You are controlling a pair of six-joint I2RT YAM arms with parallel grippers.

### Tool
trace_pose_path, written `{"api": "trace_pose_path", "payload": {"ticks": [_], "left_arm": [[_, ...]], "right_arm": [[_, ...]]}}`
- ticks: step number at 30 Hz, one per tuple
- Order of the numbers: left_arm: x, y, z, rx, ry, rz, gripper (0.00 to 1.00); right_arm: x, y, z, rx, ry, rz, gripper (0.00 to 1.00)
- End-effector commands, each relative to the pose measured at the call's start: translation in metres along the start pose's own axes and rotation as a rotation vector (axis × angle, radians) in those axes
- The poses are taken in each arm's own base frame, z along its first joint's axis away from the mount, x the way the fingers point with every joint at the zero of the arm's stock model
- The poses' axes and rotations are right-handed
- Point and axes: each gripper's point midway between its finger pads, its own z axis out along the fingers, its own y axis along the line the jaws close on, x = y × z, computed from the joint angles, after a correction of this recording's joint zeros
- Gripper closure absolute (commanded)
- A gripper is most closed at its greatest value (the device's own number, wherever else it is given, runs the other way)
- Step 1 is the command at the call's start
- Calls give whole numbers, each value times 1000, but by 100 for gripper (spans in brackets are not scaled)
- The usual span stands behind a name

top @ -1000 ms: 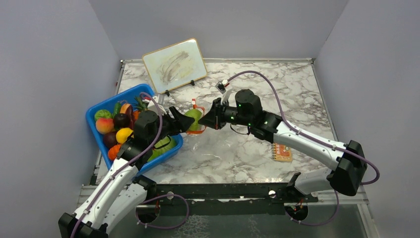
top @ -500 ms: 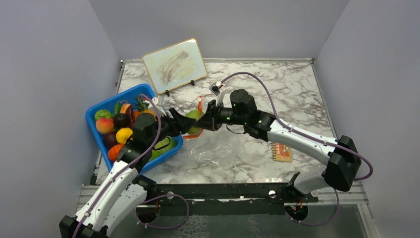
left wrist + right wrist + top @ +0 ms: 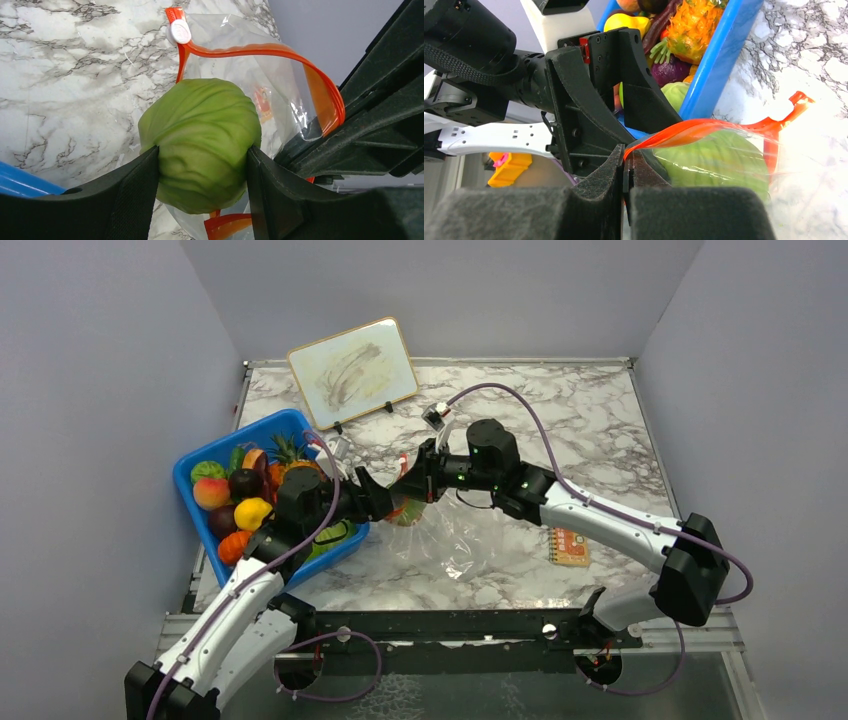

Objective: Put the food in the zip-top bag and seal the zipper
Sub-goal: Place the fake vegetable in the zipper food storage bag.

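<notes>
My left gripper [image 3: 202, 165] is shut on a green toy cabbage [image 3: 200, 145] and holds it at the open mouth of the clear zip-top bag [image 3: 280, 85]. The orange-red zipper [image 3: 260, 49] loops around behind the cabbage, with its white slider [image 3: 178, 32] at the far end. My right gripper [image 3: 626, 167] is shut on the zipper rim [image 3: 704, 127] and holds the mouth up; the cabbage [image 3: 714, 160] shows through the plastic. In the top view the two grippers, left [image 3: 385, 505] and right [image 3: 412, 485], meet by the tub's right corner, and the bag [image 3: 455, 540] trails onto the table.
The blue tub [image 3: 200, 455] at the left holds several more toy fruits, including a pineapple [image 3: 689, 30]. A framed whiteboard [image 3: 352, 370] stands at the back. A small orange notebook [image 3: 571, 547] lies at the right, near the right arm.
The left gripper has carried the cabbage right and down into the bag's mouth. The right gripper has kept hold of the zipper rim, and the bag now spreads on the table.
</notes>
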Motion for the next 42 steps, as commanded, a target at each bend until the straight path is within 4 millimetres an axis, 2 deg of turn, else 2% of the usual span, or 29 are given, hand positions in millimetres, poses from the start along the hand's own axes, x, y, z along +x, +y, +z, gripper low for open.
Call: {"api": "trace_pose_path", "payload": {"ticks": [1, 6, 10, 11, 13, 16, 18, 22, 24, 26, 29, 35, 39, 42], "left_arm": [[-14, -52, -16, 206, -1, 116, 77], [-15, -83, -33, 364, -25, 175, 61], [-10, -89, -39, 427, -45, 212, 48], [-10, -91, -40, 444, -48, 216, 50], [-9, -97, -42, 485, -46, 233, 70], [-20, -86, -35, 367, -45, 249, 85], [-33, -69, -33, 214, -53, 253, 88], [-60, -43, -44, -38, -121, 260, 95], [-69, -35, -51, -123, -148, 246, 97], [-73, -36, -54, -138, -158, 233, 97], [-71, -50, -51, -72, -148, 163, 97], [-68, -104, -49, 253, -170, 29, 97], [-63, -115, -51, 341, -160, 1, 98], [-66, -129, -59, 423, -183, -20, 98]], "right_arm": [[-15, 7, 1, -13, -53, -27, 99], [-17, 5, -3, 7, -85, -3, 99], [-22, 17, -4, -48, -92, -10, 99], [-20, 20, -4, -64, -81, -11, 99], [-18, 23, -3, -85, -67, -8, 99], [-16, 15, -7, -42, -80, 0, 99], [-15, 5, -13, 20, -94, -6, 99], [-10, -10, -23, 98, -105, -65, 99], [-4, -17, -29, 122, -95, -111, 99], [3, -21, -37, 131, -103, -150, 99], [5, -16, -47, 109, -133, -174, 99], [7, -8, -48, 59, -151, -141, 99], [-1, -2, -46, 33, -191, -117, 99], [-5, 0, -43, 21, -199, -109, 99]]}}
